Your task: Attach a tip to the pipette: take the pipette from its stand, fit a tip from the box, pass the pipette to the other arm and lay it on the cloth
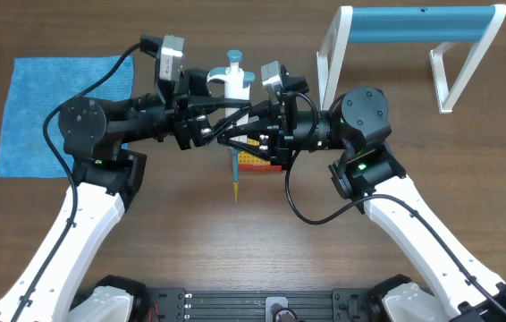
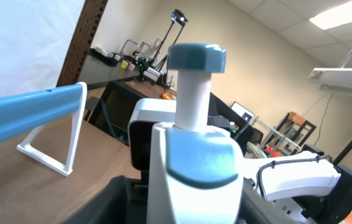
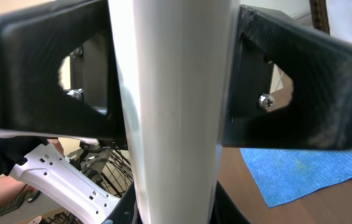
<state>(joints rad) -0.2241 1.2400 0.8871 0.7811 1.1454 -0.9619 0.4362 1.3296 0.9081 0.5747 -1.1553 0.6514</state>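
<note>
The white pipette (image 1: 233,80) with a blue plunger (image 2: 196,57) hangs upright over the table's middle, between both arms. A yellow tip (image 1: 236,185) sits on its lower end. My right gripper (image 3: 176,87) is shut on the pipette's white body (image 3: 176,124), one black finger (image 3: 288,93) pressed to each side. My left gripper (image 2: 194,214) comes in from the other side and is shut on the pipette's upper body (image 2: 194,180), dark fingers against both flanks. The blue cloth (image 1: 47,116) lies flat at the far left.
The orange tip box (image 1: 257,161) stands just under the right gripper, beside the hanging tip. The white stand with a blue bar (image 1: 414,31) is at the back right. Bare wood lies in front of the arms.
</note>
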